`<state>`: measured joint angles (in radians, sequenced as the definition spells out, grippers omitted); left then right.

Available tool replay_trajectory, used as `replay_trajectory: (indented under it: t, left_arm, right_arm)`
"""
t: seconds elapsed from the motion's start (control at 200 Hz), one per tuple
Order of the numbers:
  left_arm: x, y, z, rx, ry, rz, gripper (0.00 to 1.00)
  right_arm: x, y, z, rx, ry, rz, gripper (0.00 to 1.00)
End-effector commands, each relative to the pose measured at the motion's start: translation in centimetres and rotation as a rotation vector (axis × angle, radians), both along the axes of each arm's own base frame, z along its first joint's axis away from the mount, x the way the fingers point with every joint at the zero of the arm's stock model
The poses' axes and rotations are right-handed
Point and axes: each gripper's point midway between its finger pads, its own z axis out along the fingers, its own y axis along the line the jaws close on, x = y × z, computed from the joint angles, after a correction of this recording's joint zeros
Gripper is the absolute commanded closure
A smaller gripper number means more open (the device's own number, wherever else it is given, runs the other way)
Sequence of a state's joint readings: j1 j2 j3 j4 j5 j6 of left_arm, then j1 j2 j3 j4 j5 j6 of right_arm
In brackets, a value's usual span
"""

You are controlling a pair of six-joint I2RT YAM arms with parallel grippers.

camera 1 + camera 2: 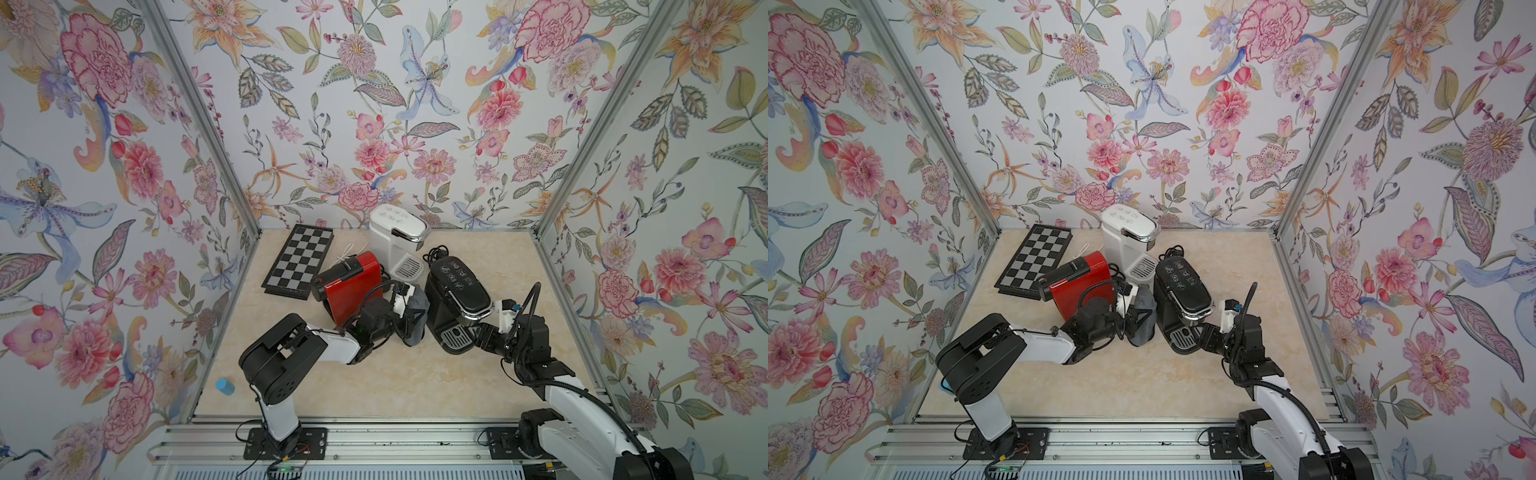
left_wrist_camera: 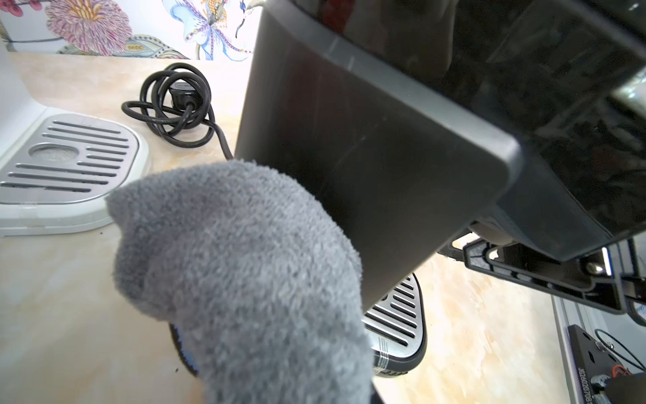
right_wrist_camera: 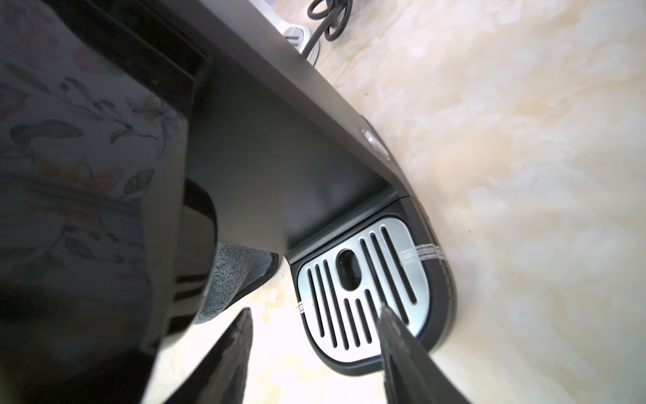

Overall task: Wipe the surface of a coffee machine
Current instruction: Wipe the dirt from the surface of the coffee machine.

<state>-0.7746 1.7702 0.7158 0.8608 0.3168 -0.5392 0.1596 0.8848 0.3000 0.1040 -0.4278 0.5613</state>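
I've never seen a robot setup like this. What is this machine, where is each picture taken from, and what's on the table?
These are two robot arms, left and right, bolted to a rail at the table's front edge. The two wide pictures come from one twin-lens camera overhead; the close-ups come from a camera on each wrist. On the table are a black coffee machine, a red coffee machine and a white coffee machine, with a chessboard behind. The left gripper is shut on a grey cloth beside the black machine. The right gripper is open and empty, near that machine's drip tray.
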Motion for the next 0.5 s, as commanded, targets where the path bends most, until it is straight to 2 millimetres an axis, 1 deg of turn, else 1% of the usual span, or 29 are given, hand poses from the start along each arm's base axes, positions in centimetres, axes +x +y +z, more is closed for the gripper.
replay_trajectory:
  t: [0.0,0.11,0.19,0.27,0.36,0.455,0.495]
  left_arm:
    - [1.0,0.0,2.2,-0.054,-0.015,0.074,0.91]
    - [2.0,0.0,2.2,-0.038,-0.009,0.121,0.9]
    - [3.0,0.3,2.1,-0.019,-0.002,0.172,0.9]
    - [3.9,0.1,2.2,-0.008,0.0,0.199,0.89]
    - [5.1,-0.6,1.9,0.017,0.007,0.216,0.89]
    - [5.9,-2.2,2.1,0.006,0.006,0.185,0.89]
    - [6.1,-3.0,2.2,-0.007,0.013,0.165,0.9]
  right_arm:
    - [1.1,-0.7,2.5,0.019,-0.084,-0.04,0.42]
    - [1.0,-1.1,3.8,0.012,-0.118,-0.045,0.42]
    - [1.0,-1.9,4.5,-0.005,-0.137,-0.079,0.41]
    - [1.1,-2.9,4.9,-0.025,-0.142,-0.121,0.41]
    - [1.7,-4.2,4.7,-0.031,-0.124,-0.183,0.4]
    - [2.8,-5.5,4.4,-0.031,-0.104,-0.233,0.4]
    - [3.2,-5.7,4.4,-0.016,-0.099,-0.238,0.4]
